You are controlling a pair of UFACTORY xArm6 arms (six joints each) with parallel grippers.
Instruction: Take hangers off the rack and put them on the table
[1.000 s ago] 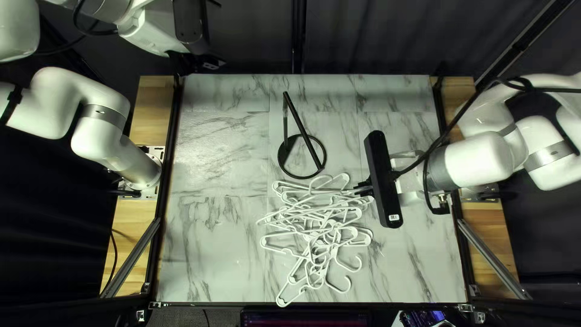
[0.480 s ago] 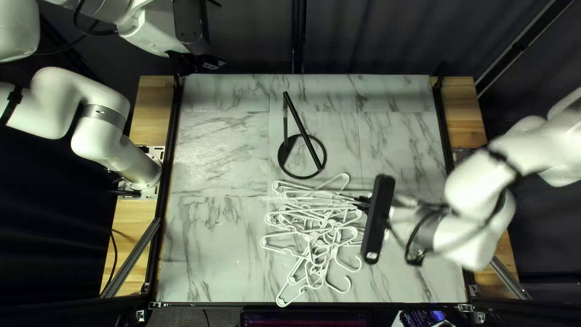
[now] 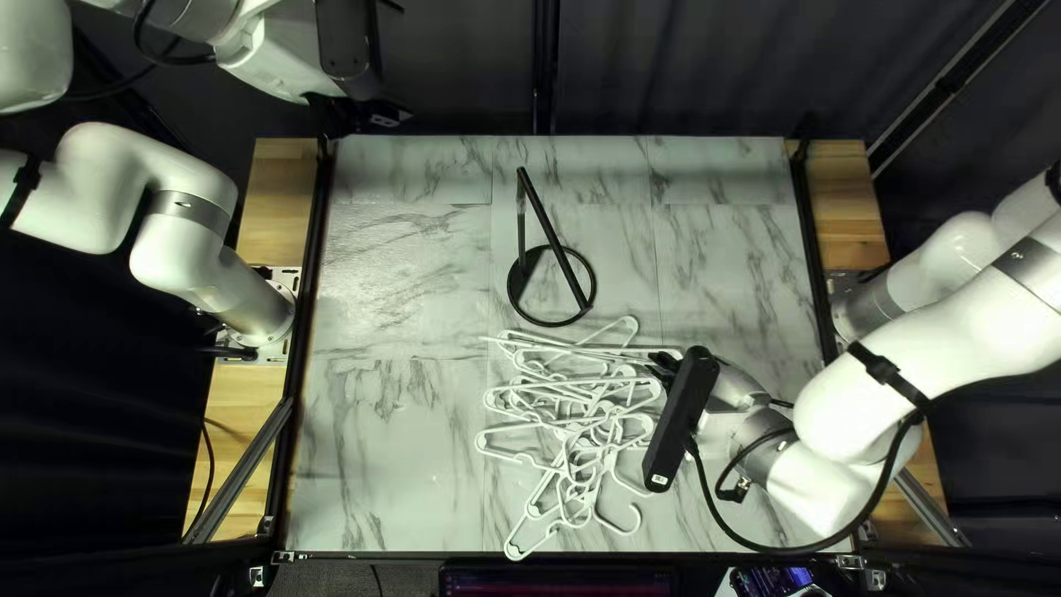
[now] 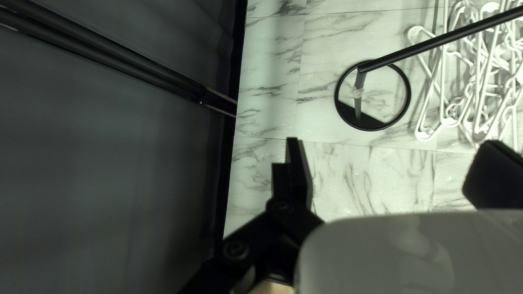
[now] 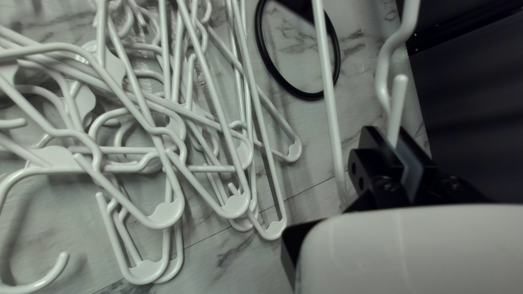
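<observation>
Hanging at twelve o'clock in the top left view, the dark curtain (image 3: 707, 66) backs a marbled table (image 3: 398, 254), with heaped hangers (image 5: 166, 212) at six o'clock from the rack (image 3: 553, 238). Removal is judged complete (rack bare), one placement outstanding: the right gripper (image 5: 388, 132) pinches a last hanger (image 5: 399, 103) at the heap's two o'clock; the left gripper (image 4: 393, 142) has fingers spread.

Robotics lab, looks like a test cell: left robot arm (image 3: 94, 188) and right robot arm (image 3: 962, 348) based at opposite sides of a marble-look table (image 3: 392, 260), dark curtain (image 3: 718, 72) at far side, metal brace (image 3: 240, 470) near left.
</observation>
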